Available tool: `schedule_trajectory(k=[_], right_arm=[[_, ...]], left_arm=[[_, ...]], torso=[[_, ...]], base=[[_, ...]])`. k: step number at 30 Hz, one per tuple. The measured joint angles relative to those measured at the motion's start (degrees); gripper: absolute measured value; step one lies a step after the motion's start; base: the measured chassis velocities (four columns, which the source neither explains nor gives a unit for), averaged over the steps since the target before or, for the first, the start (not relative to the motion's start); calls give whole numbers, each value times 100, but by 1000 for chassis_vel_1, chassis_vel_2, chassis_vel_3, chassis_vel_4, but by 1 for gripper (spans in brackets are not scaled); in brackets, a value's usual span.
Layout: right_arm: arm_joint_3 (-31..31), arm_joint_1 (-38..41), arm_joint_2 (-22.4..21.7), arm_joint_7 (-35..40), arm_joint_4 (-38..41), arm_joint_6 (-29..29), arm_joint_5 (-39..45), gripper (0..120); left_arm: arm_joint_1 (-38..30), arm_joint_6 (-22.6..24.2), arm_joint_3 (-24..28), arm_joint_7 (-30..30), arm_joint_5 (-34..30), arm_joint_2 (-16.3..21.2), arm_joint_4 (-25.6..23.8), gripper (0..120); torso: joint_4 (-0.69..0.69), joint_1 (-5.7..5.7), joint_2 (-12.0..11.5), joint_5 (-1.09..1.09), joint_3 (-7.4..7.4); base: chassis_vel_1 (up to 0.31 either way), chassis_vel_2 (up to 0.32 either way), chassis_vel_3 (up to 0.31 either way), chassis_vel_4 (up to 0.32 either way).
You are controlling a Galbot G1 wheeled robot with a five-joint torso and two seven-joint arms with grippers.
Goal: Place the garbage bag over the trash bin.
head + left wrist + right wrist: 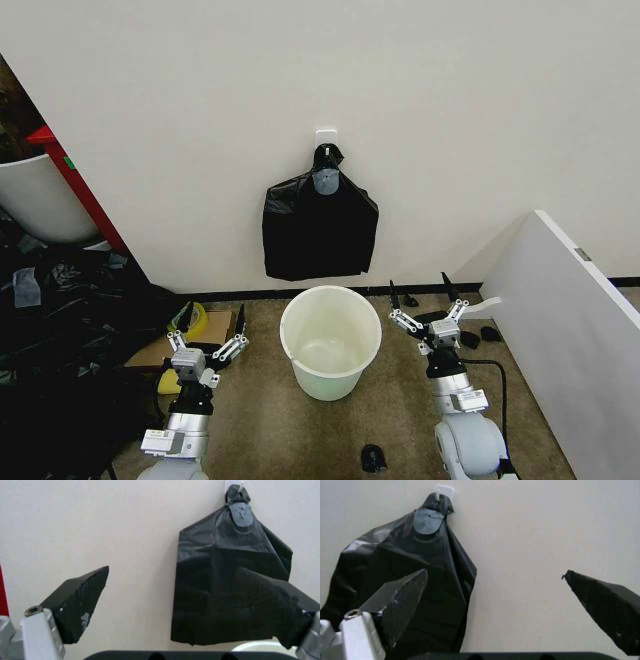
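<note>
The garbage bag (320,228) hangs on a white wall hook (326,134), flat against the wall, above and behind the trash bin (330,342), which stands on the floor. The left claw (208,329) and the right claw (425,301) are low beside the bin, both spread and holding nothing.
</note>
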Motion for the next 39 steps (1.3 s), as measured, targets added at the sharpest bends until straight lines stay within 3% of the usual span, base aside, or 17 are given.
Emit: schedule_trajectory(k=[18, 21, 32, 37, 39], right_arm=[[-551, 1191, -412, -31, -800, -53, 435, 100], [-939, 1533, -495, -67, -970, -248, 1198, 100], [-1517, 2014, -503, -8, -1071, -797, 2319, 100], [-2267, 2582, -530, -164, -1059, -1275, 4388, 100], [-2447, 3083, -351, -277, -1392, -1281, 4409, 100]], left_arm=[[-2, -56, -5, 196, -80, -24, 41, 100], [36, 49, -6, 203, -283, -27, -82, 100], [92, 126, -35, 204, -372, -31, -135, 100], [205, 83, -43, 194, -225, -58, -101, 100], [264, 69, -52, 187, -201, -69, -121, 100]], torso=[[0, 0, 0, -1, 0], [0, 0, 0, 0, 0], [-1, 0, 0, -1, 0], [-1, 0, 0, -1, 0], [1, 0, 0, -1, 0]], base=[[0, 0, 0, 0], [0, 0, 0, 0], [0, 0, 0, 0], [0, 0, 0, 0], [0, 0, 0, 0]])
